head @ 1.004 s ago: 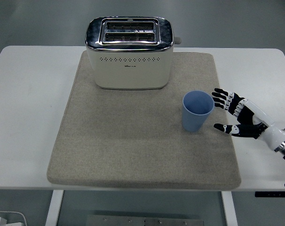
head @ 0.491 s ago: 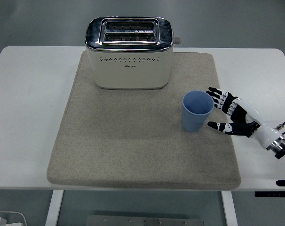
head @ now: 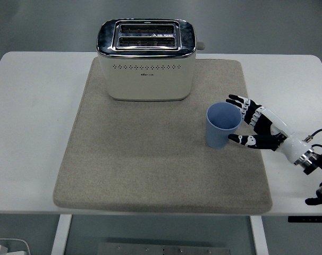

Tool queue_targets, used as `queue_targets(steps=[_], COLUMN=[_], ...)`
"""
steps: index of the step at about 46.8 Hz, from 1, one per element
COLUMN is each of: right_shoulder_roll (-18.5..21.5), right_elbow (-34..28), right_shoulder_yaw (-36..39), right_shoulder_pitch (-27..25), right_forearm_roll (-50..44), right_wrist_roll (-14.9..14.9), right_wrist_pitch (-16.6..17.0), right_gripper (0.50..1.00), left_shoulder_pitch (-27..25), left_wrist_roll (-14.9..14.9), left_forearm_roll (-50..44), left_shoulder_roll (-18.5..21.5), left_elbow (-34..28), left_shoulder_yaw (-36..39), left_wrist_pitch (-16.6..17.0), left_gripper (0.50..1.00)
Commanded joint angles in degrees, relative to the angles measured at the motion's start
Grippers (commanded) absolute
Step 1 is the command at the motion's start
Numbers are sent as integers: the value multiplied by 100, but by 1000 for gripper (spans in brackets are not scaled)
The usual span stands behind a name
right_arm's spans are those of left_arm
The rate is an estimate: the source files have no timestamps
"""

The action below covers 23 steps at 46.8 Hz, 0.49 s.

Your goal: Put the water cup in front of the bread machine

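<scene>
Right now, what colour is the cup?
Light blue, inside and out; the cup shows best in the head view.

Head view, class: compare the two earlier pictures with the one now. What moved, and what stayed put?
The right hand moved left toward the blue cup, fingers spread; its thumb and fingertips now reach the cup's right side, with no grasp closed yet. The cup, the toaster and the mat have not moved.

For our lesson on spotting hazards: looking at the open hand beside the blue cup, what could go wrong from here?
1. The right hand is open right beside the blue cup; a slightly misjudged approach could nudge the light, upright cup over.
2. The cup stands on a soft mat, so it may tip rather than slide.
3. Carried toward the toaster, it might bump its front.
</scene>
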Motion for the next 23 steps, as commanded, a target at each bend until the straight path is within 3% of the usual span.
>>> queue_targets(steps=[1,23], right_shoulder_roll=[82,319], right_elbow=[-75,-277], right_shoulder_yaw=[-27,-97], right_shoulder_pitch=[60,156], right_forearm_roll=[-2,-54], right_wrist_roll=[-2,-19], right_wrist_pitch=[1,1], right_gripper=[936,936], left_shoulder_pitch=[0,0], left_wrist_roll=[0,0], left_forearm_roll=[0,0], left_shoulder_roll=[0,0], left_elbow=[-1,-1], left_shoulder_yaw=[0,0], left_wrist_pitch=[0,0], left_gripper=[1000,1000])
